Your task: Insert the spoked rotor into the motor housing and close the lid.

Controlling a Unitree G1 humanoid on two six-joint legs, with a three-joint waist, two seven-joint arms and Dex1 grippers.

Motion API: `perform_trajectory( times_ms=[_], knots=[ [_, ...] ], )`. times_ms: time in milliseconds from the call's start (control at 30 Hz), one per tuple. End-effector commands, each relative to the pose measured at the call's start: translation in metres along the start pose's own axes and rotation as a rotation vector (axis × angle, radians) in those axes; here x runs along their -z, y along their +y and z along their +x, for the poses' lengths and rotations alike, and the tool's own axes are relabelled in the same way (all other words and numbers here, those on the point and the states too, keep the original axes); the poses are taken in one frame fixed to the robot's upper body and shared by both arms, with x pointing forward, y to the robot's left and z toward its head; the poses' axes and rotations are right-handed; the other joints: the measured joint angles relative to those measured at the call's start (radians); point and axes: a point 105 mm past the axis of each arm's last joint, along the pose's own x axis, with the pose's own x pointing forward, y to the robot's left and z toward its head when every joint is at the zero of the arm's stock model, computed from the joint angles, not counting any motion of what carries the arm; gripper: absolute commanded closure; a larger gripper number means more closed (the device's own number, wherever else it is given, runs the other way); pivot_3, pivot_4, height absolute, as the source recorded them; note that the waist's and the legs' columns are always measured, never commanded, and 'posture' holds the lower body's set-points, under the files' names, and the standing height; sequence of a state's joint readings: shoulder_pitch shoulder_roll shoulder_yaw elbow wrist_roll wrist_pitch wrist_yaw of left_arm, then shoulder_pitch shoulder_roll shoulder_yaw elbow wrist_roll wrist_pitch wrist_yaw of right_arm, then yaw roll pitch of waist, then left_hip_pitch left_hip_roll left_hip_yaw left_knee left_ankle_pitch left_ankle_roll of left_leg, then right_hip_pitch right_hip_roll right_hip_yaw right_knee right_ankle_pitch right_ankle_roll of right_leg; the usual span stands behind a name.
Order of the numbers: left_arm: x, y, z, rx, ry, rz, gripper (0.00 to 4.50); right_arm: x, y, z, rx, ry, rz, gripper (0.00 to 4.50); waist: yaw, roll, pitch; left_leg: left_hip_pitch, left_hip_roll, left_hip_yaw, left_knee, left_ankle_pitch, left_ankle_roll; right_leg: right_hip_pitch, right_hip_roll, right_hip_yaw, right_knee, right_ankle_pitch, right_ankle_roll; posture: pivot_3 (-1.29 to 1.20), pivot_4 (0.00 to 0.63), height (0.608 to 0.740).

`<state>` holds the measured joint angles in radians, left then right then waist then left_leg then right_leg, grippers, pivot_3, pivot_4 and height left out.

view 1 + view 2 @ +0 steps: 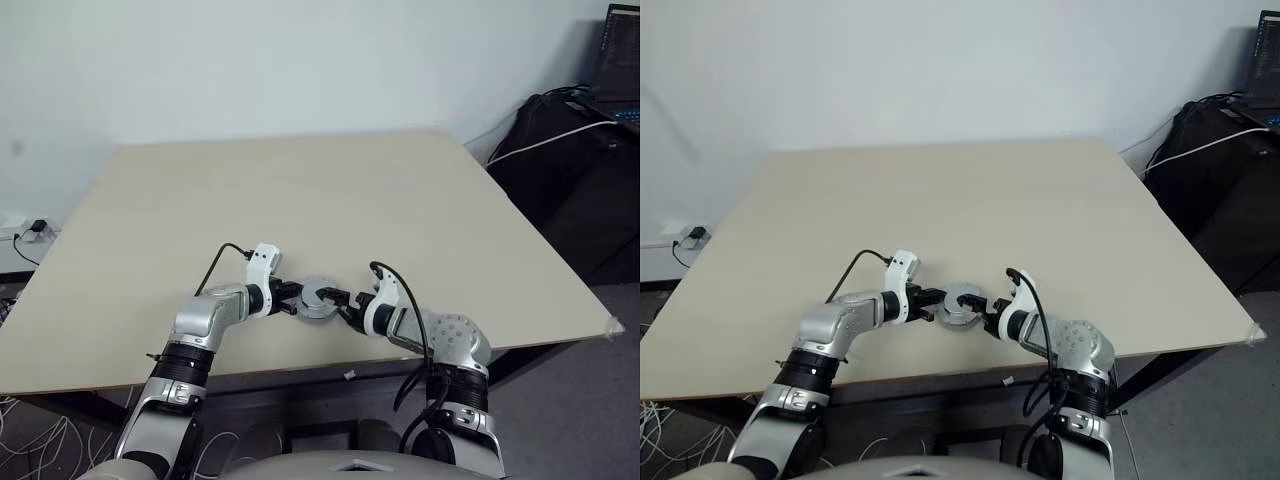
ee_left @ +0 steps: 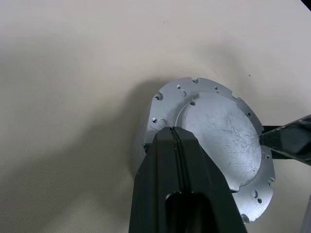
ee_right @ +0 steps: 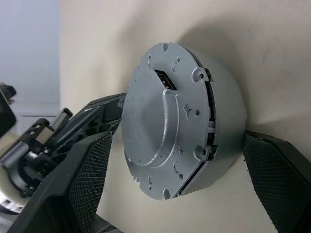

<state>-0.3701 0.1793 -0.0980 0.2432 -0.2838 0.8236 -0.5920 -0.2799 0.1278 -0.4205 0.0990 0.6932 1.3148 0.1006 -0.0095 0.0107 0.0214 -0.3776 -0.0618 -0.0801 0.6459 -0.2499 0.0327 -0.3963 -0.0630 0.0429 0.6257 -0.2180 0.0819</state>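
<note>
Lid-closing step, by the look of it: the shiny grey metal disc lid [image 3: 163, 121] w/ raised round centre already sits on top of the round grey motor housing [image 3: 223, 121], which rests on the beige desk [image 1: 300, 190] near its front edge. A thin seam shows between lid and housing in the right wrist view, so I'd judge it not fully seated. Spoked rotor can't be seen; presumably inside.

Left gripper [image 1: 291, 298], just left of the housing: its 2 black jaws pressed together, tip resting on or just over the lid's rim, can't tell which. Right gripper [image 3: 180, 194], just right of the housing: jaws spread wide, 1 either side of the housing, apart from it.

Next move, probably: right jaws clamp the housing to steady it, then the lid gets pressed or turned until the seam is gone.
</note>
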Motion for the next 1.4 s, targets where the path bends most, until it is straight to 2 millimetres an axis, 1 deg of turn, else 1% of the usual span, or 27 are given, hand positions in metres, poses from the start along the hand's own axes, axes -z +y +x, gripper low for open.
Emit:
perform_trajectory(
  times_ms=[33, 200, 300, 400, 600, 700, 800, 967, 1067, 1100, 1133, 1167, 1400],
  knots=[
    [0.002, -0.016, 0.006, 0.058, 0.022, 0.021, 4.5, 0.021, 0.01, 0.014, -0.11, 0.036, 0.131, 0.02, -0.001, 0.0, 0.0, 0.0, 0.0, 0.0, 0.0, 0.0, 0.0, 0.0, 0.0, 0.0, 0.0, 0.0, 0.0, 0.0, 0.0, 0.74],
    [0.003, -0.015, 0.006, 0.054, 0.02, 0.022, 4.5, 0.014, 0.015, 0.019, -0.162, -0.032, 0.249, 0.02, -0.003, 0.0, 0.0, 0.0, 0.001, 0.0, 0.0, 0.0, 0.0, 0.0, 0.0, 0.0, 0.0, 0.0, 0.0, 0.0, 0.0, 0.74],
    [0.003, -0.015, 0.005, 0.052, 0.02, 0.021, 4.5, 0.013, 0.02, 0.021, -0.18, -0.051, 0.287, 0.02, -0.003, 0.0, 0.0, 0.0, 0.001, 0.0, 0.0, 0.0, 0.0, 0.0, 0.0, 0.0, 0.0, 0.0, 0.0, 0.0, 0.0, 0.74],
    [0.003, -0.015, 0.005, 0.051, 0.021, 0.021, 4.5, 0.016, 0.027, 0.023, -0.185, -0.029, 0.282, 0.02, -0.003, 0.001, 0.0, 0.0, 0.001, 0.0, 0.0, -0.002, -0.004, 0.0, 0.0, 0.0, 0.0, 0.0, 0.0, 0.0, 0.0, 0.74],
    [0.003, -0.015, 0.006, 0.05, 0.018, 0.022, 4.5, 0.028, 0.038, 0.023, -0.201, 0.048, 0.251, 0.02, -0.003, 0.001, 0.0, 0.0, 0.0, 0.0, 0.0, -0.001, -0.003, 0.0, 0.0, 0.0, 0.0, 0.0, 0.0, 0.0, 0.0, 0.74],
    [0.002, -0.014, 0.006, 0.049, 0.015, 0.021, 4.5, 0.03, 0.04, 0.023, -0.2, 0.06, 0.245, 0.02, -0.003, 0.001, 0.0, 0.0, 0.001, 0.0, 0.0, -0.001, -0.001, 0.0, 0.0, 0.0, 0.0, 0.0, 0.0, 0.0, 0.0, 0.74],
    [0.002, -0.014, 0.006, 0.048, 0.013, 0.02, 4.5, 0.03, 0.038, 0.023, -0.192, 0.062, 0.248, 0.63, -0.003, 0.001, 0.001, 0.0, 0.001, 0.0, -0.001, 0.0, 0.0, -0.001, 0.0, 0.0, 0.0, 0.0, 0.0, 0.0, 0.0, 0.74],
    [0.003, -0.013, 0.005, 0.045, 0.01, 0.018, 4.5, 0.028, 0.039, 0.022, -0.192, 0.053, 0.25, 2.1, -0.009, 0.003, 0.002, -0.001, 0.001, 0.0, -0.001, 0.0, 0.0, -0.002, 0.0, 0.0, 0.0, 0.0, 0.0, 0.0, 0.0, 0.74],
    [0.003, -0.013, 0.005, 0.045, 0.01, 0.017, 4.5, 0.027, 0.041, 0.021, -0.201, 0.045, 0.253, 2.71, -0.012, 0.003, 0.002, -0.001, 0.001, 0.0, -0.001, 0.0, 0.0, -0.001, 0.001, 0.0, 0.0, 0.0, 0.0, 0.0, 0.0, 0.74],
    [0.003, -0.013, 0.005, 0.045, 0.01, 0.017, 4.5, 0.027, 0.042, 0.021, -0.202, 0.045, 0.252, 3.01, -0.013, 0.003, 0.002, -0.001, 0.001, 0.0, -0.001, 0.0, 0.0, -0.002, 0.001, 0.0, 0.0, 0.0, 0.0, 0.0, 0.0, 0.74],
    [0.003, -0.013, 0.005, 0.045, 0.01, 0.017, 4.5, 0.027, 0.043, 0.021, -0.204, 0.045, 0.252, 3.22, -0.013, 0.003, 0.002, -0.001, 0.001, 0.0, -0.001, 0.0, 0.0, -0.002, 0.001, 0.001, 0.0, 0.0, 0.0, 0.0, 0.0, 0.74],
    [0.003, -0.013, 0.005, 0.045, 0.01, 0.017, 4.5, 0.027, 0.043, 0.021, -0.206, 0.045, 0.252, 3.27, -0.012, 0.003, 0.002, -0.001, 0.001, 0.0, -0.001, 0.0, 0.0, -0.001, 0.001, 0.0, 0.0, 0.0, 0.0, 0.0, 0.0, 0.74],
    [0.003, -0.013, 0.005, 0.044, 0.009, 0.018, 4.5, 0.033, 0.047, 0.019, -0.211, 0.09, 0.224, 3.27, -0.012, 0.004, 0.002, -0.001, 0.001, 0.0, -0.001, 0.0, 0.0, -0.002, 0.0, 0.001, 0.0, 0.0, 0.0, 0.0, 0.0, 0.74]
  ],
)
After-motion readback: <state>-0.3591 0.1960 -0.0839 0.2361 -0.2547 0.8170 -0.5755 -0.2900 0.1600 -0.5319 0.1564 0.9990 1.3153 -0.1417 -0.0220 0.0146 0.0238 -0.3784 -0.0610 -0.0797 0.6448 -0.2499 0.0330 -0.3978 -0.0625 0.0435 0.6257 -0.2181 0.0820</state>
